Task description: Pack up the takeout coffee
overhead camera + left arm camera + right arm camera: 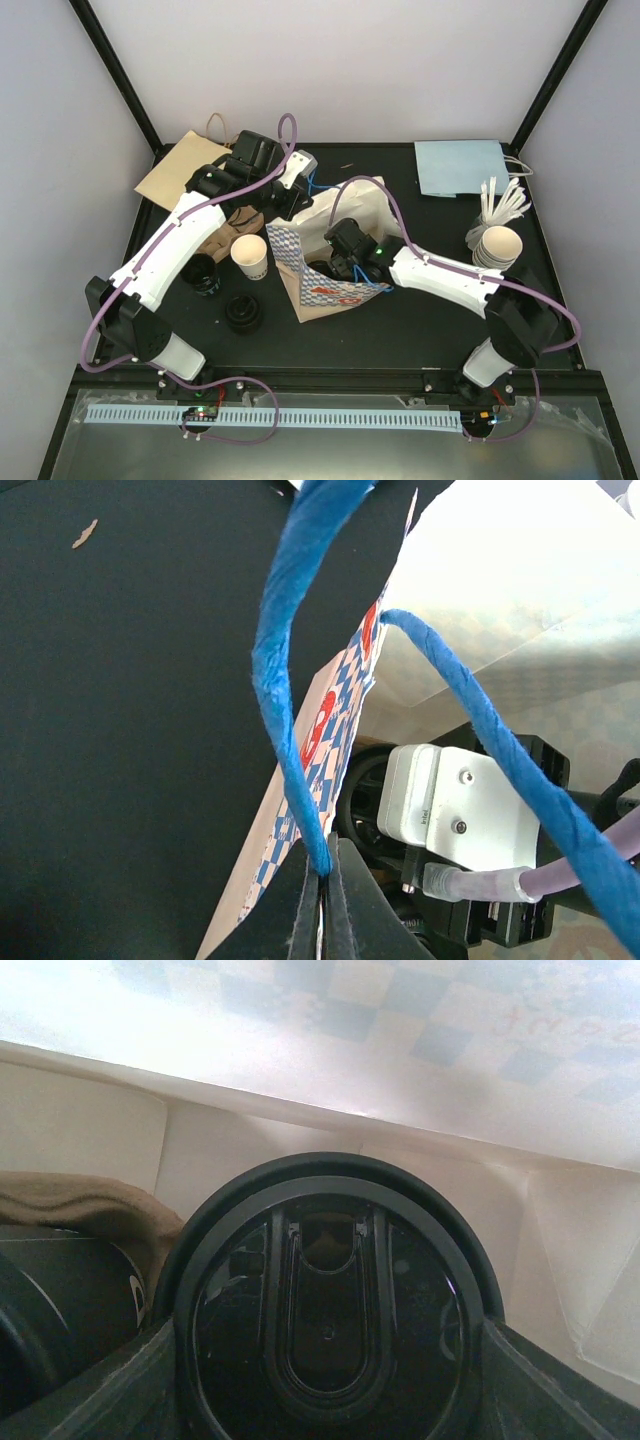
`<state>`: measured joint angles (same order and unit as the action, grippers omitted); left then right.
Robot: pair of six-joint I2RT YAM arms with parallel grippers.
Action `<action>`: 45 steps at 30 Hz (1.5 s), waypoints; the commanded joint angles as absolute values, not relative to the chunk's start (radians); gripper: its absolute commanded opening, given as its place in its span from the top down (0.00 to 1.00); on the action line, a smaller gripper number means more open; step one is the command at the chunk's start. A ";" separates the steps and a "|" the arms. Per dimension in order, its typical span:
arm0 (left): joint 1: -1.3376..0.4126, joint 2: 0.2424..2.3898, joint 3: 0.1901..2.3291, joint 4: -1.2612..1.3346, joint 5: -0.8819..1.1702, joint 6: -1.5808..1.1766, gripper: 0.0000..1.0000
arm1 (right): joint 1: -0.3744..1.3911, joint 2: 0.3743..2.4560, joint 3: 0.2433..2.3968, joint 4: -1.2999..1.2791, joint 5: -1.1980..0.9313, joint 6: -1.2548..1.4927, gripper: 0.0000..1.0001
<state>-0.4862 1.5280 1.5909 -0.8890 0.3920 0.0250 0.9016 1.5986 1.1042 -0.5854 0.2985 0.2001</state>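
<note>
- Task thing: the lidded cup [328, 1290] is inside the paper bag [318, 275], mid-table [420, 320]. Its black lid faces the right wrist camera.
- Right hand: the right hand [330, 1390] reaches into the bag mouth from the right. One finger sits at each side of the lid, grasping the cup.
- Left hand: the left hand [322, 895] is clenched on the bag's blue handle [285, 680], holding that side up so the mouth gapes.
- Key relation: the cup lies straight ahead of the right hand, its long axis in line with the reach and pointing at the bag's pale inner wall. The right arm is the one on it, while the left arm is taken up with the handle.
- Neighbour: a second cup [60, 1290], dark with a brown sleeve, sits just beside the held one on its left. I cannot tell whether they touch.
- Step, as judged: the cup is being placed. The next move calls for letting go and backing out without dragging the cup or snagging the handle loop.
- Outside the bag: a white paper cup [250, 255] and a loose lid [243, 313] sit left of the bag.
- Hidden:
  - The cup's body is behind its lid.
  - Whether its base rests on the bag's bottom is not visible.
  - From above, the right fingertips are lost in the bag mouth.
  - The bag's tilt is hard to judge.
</note>
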 commanded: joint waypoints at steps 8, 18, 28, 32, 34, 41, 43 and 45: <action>-0.478 1.518 1.621 -0.896 0.374 0.021 0.98 | 0.805 1.584 0.953 -0.705 0.016 0.215 0.39; -0.478 1.517 1.623 -0.898 0.376 0.022 0.98 | 0.794 1.572 0.931 -0.696 -0.054 0.217 0.40; -0.478 1.512 1.619 -0.896 0.375 0.018 0.99 | 0.839 1.520 0.866 -0.664 0.088 0.345 0.40; -0.478 1.512 1.618 -0.897 0.378 0.017 0.98 | 0.873 1.517 0.825 -0.589 0.120 0.402 0.40; -0.479 1.511 1.617 -0.899 0.377 0.019 0.98 | 0.876 1.510 0.801 -0.559 0.105 0.416 0.40; -0.478 1.501 1.599 -0.889 0.379 0.017 0.98 | 0.876 1.520 0.792 -0.580 0.125 0.411 0.40; -0.478 1.498 1.595 -0.887 0.378 0.018 0.98 | 0.876 1.517 0.793 -0.582 0.145 0.404 0.40; -0.478 1.497 1.594 -0.887 0.376 0.019 0.99 | 0.877 1.523 0.788 -0.575 0.155 0.400 0.40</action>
